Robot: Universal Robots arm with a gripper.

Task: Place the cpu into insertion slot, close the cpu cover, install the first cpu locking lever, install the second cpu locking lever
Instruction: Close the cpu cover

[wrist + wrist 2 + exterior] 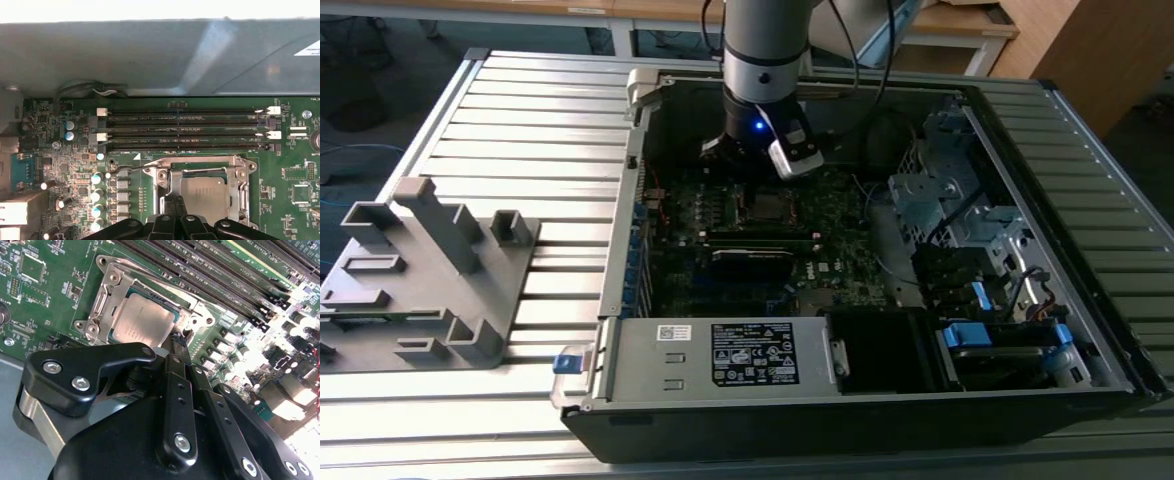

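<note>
The cpu (142, 322) lies flat and face up in the insertion slot (767, 205). Being square, it has no long axis, and its edges run true with the slot's silvery rim. The cpu cover (172, 185) lies down over it, with the grey metal face showing through the cover's window.

In the first wrist view, the long memory slots (180, 131) run parallel to one side of the socket, just beside it. The end effector (178, 340) has its black fingers drawn together, their tips right at one edge of the socket. I cannot tell whether anything is pinched between them.

In the exterior view, the arm (761, 60) reaches down into the open computer case (616, 300). The case stands on the ribbed surface (520, 120) towards the exterior view's right edge, and a grey fixture (427, 270) stands near the left edge.
</note>
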